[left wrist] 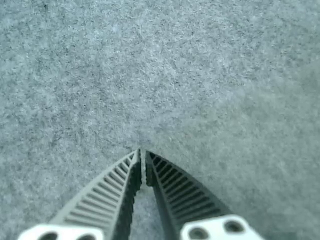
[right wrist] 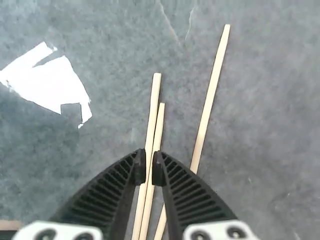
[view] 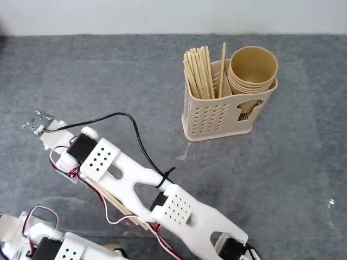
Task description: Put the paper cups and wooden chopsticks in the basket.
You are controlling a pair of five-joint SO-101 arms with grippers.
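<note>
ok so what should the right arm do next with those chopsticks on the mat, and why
Probably open the right gripper and lower it around the pair of chopsticks beneath its tips. It looks shut just above them, with a third chopstick lying beside the pair, while the basket already holds the cups and a bundle of chopsticks.

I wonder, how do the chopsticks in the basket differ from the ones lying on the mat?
The basket chopsticks stand upright in the basket; the loose chopsticks lie flat on the grey mat. The basket chopsticks are many, mostly bundled, beside the paper cups; the loose chopsticks number three, two touching, one apart. Both are plain pale wood.
</note>
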